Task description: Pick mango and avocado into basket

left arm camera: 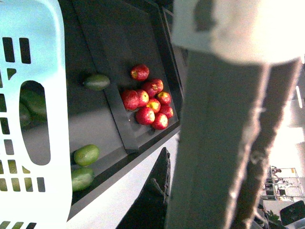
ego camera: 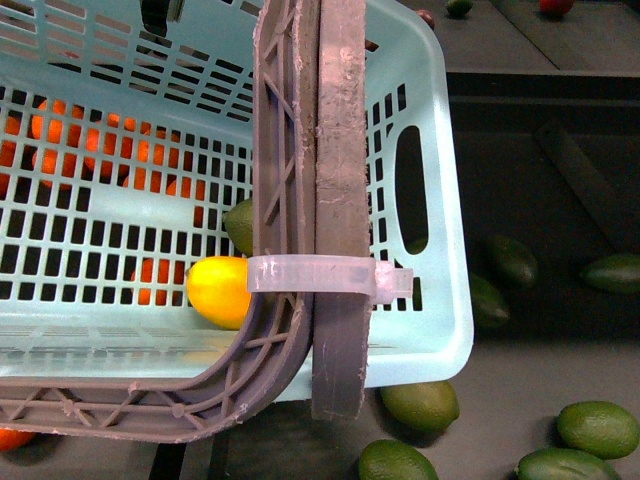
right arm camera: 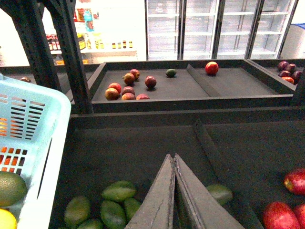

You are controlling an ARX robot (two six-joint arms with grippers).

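The light blue basket (ego camera: 430,200) fills the left of the front view, tilted, its two grey handles (ego camera: 335,150) standing together under a white zip tie. Inside it lie the yellow mango (ego camera: 218,290) and, just above it, the dark green avocado (ego camera: 240,225), half hidden by a handle. The right wrist view shows both at the basket's (right arm camera: 43,138) lower corner: avocado (right arm camera: 9,188) and mango (right arm camera: 5,220). My left gripper (left arm camera: 174,183) is shut on the basket's handle (left arm camera: 224,143), which blocks most of that view. My right gripper (right arm camera: 174,160) is shut and empty, beside the basket over the dark shelf.
Oranges (ego camera: 90,140) show through the basket's lattice. Several loose avocados (ego camera: 420,405) lie on the dark shelf to the right and below, also under my right gripper (right arm camera: 112,205). Red apples (left arm camera: 150,100) fill a neighbouring tray, more apples (right arm camera: 286,200) sit by the right gripper. Raised dividers separate the trays.
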